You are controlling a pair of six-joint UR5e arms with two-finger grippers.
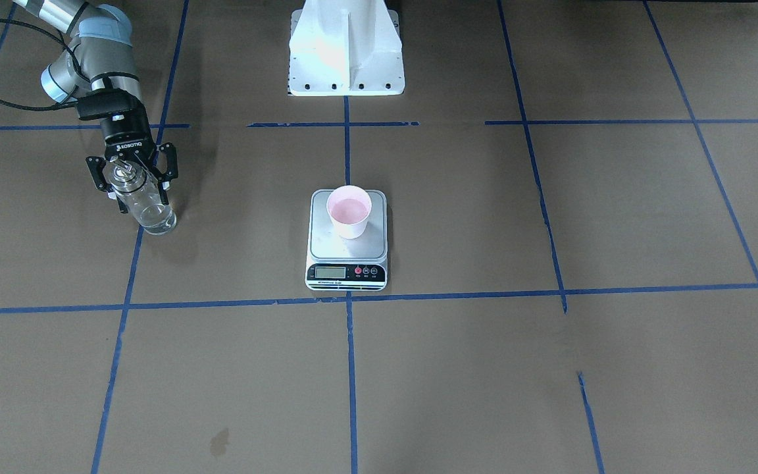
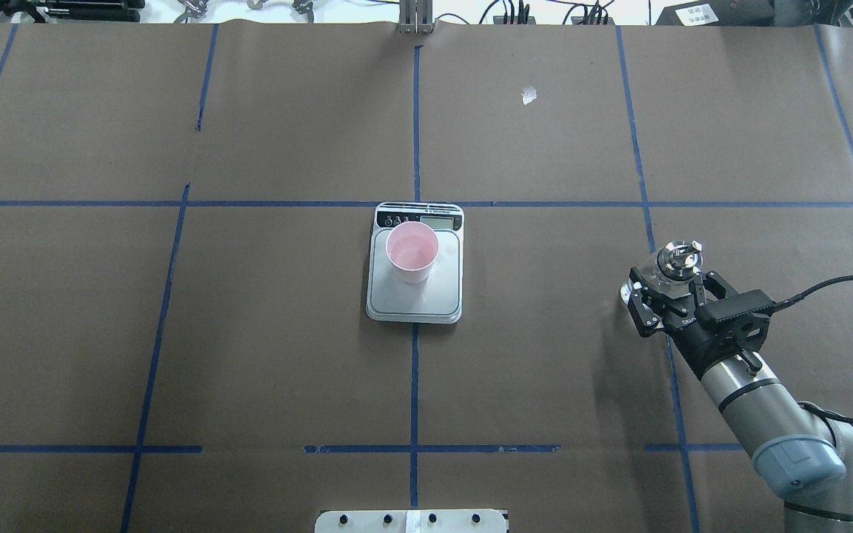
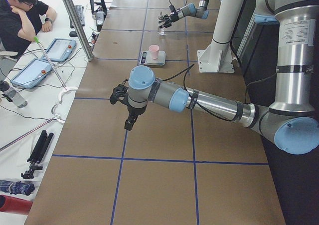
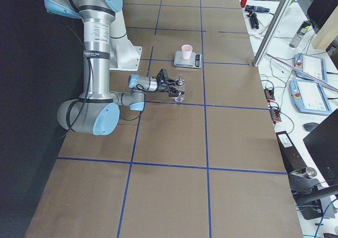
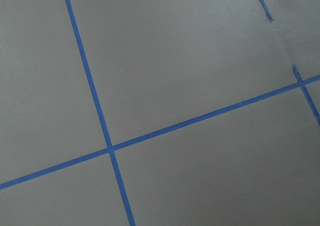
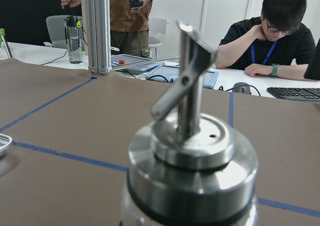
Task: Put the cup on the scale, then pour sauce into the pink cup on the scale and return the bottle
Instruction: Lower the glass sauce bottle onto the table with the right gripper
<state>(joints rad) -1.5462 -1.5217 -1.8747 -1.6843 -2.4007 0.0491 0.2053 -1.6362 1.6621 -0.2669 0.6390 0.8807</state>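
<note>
seen from the table's left end, working outward.

nearest: left gripper [image 3: 129, 121] hangs over the brown paper table [image 3: 159, 185], pointing down, touching nothing we can see. only this side view shows it, so we cannot tell how far apart its fingers are. its wrist camera gives just paper and a crossing of blue tape [image 5: 107, 148].

mid-table: scale [image 1: 346, 253] lies flat, display strip turned away from the robot. cup [image 1: 349, 212] stands upright on about the middle of the steel platform, pink inside showing. whether anything is in it we cannot tell.

farther, toward the robot's right and well apart from the scale: bottle [image 1: 149, 209] upright, base on the paper just beside a tape line. sauce [image 1: 157, 220] shows clear in its lower part. right gripper [image 1: 141, 196] comes in from the robot's side, roughly level. its fingers [image 1: 164, 189] are partly closed and lie against the glass on both sides below the cap, so it has hold of the bottle. its wrist camera has the silver cap filling the lower frame, thin spout [image 6: 190, 85] rising from it.

beyond the far edge: a seated operator [image 6: 280, 35] at a desk.
</note>
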